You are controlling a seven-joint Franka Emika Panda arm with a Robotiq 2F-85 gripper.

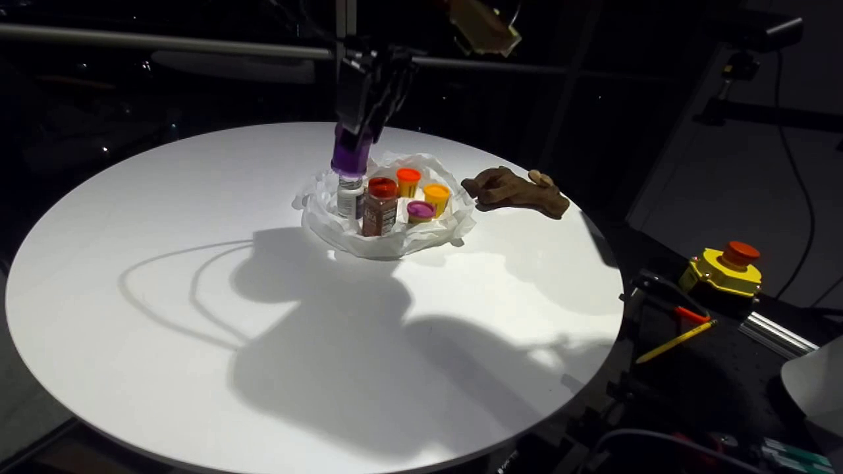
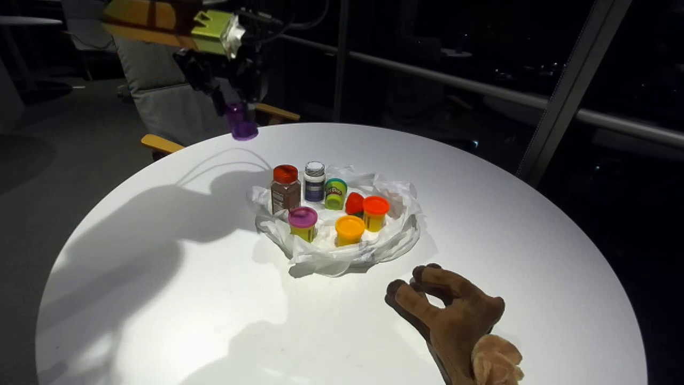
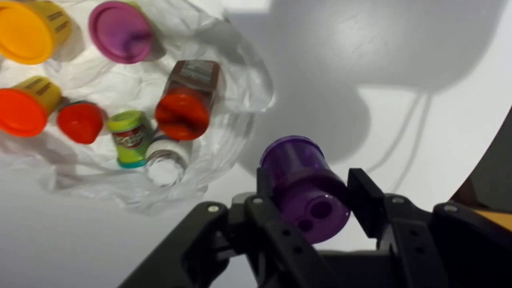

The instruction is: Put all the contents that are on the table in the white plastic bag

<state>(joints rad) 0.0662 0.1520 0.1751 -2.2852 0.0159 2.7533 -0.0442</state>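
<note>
My gripper [image 3: 310, 188] is shut on a purple translucent cup [image 3: 294, 160], one finger on each side. The cup hangs tilted above the table, beside the white plastic bag [image 3: 224, 40] and apart from it. It also shows in both exterior views [image 1: 351, 158] [image 2: 244, 130]. The bag [image 2: 320, 262] lies spread open and low on the table. On it stand a red-lidded spice jar [image 2: 286, 195], a white bottle [image 2: 314, 184], a green tub [image 2: 335, 195] lying or upside down, a red strawberry-like piece [image 2: 355, 205], and tubs with purple [image 2: 303, 224], orange [image 2: 350, 230] and red-orange [image 2: 375, 213] lids.
A brown plush animal toy lies on the round white table [image 1: 164, 368] near the bag; it also shows in an exterior view [image 1: 520, 192]. A chair [image 2: 160, 96] stands behind the table. A yellow and red stop button [image 1: 724, 270] sits on a dark side surface.
</note>
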